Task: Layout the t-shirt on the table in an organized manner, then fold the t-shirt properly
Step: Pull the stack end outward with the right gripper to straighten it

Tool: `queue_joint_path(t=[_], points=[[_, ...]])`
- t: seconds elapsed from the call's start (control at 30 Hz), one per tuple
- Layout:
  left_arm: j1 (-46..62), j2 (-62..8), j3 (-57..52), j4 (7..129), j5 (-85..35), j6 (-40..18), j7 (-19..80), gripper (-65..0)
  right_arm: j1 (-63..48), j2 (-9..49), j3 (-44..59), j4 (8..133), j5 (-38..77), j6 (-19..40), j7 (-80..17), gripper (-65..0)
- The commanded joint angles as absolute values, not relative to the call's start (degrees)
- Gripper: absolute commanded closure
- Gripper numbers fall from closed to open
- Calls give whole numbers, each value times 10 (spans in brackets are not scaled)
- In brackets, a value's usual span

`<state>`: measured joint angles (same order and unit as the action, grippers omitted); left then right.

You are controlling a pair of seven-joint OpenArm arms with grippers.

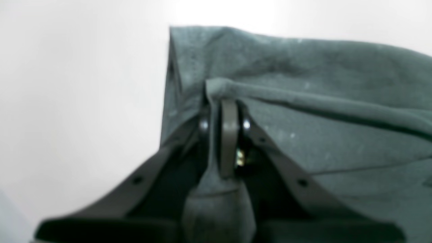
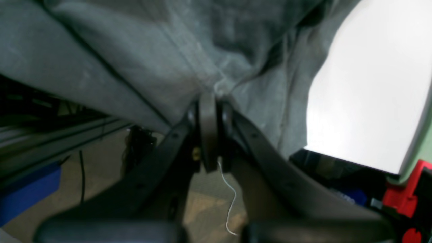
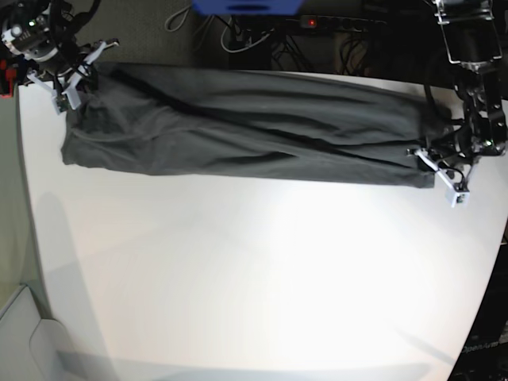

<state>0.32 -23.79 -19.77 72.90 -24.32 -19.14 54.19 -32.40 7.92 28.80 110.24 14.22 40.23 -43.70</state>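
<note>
Wrist views first. Left pincer [image 1: 224, 111]: jaws pressed together on a bunched fold of the t-shirt [image 1: 303, 101]; a tail of cloth runs back between the fingers towards the camera. Beyond the grip, the fabric lies on the white surface [image 1: 74, 101]. Image is soft, so which edge of the garment is pinched is unclear.

Right pincer [image 2: 211, 101]: likewise clamped tight on a gathered pinch of grey cloth, which fans out away from it. A loose pale cable lies on the floor beyond the fingers. This grip sits at the surface's border; floor and dark equipment show beneath.

Base view, near to far. The near and middle surface carries nothing. The shirt lies along the far edge as a long, narrow band, stretched between the two pincers: the left one at the view's right end, the right one at the view's left far corner. Long creases run its length.

Progress, as a judgement: the garment is pulled taut lengthwise but bunched in width, with sleeves and collar not distinguishable. Layout looks only partly done; it needs spreading flat, more central. No tidy fold is evident yet, so folding remains.
</note>
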Motion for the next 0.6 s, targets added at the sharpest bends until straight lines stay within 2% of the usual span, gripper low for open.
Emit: queue_joint_path(t=[0.0,0.3,0.4,0.57], points=[[11,-245,-197,727,-216,-183,580,-40,-327,87,293,1112,146,400,-429,0],[17,-245,-197,727,-214,-183,580,-40,-332,88,298,1112,146,400,-431,-8],[18,-245,-197,727,-213,-183,580,-40,-333,88,298,1112,145,400,-431,-72],[23,-245,-197,727,-212,-183,580,-43,-352,89,291,1115,145,400,-431,-252]])
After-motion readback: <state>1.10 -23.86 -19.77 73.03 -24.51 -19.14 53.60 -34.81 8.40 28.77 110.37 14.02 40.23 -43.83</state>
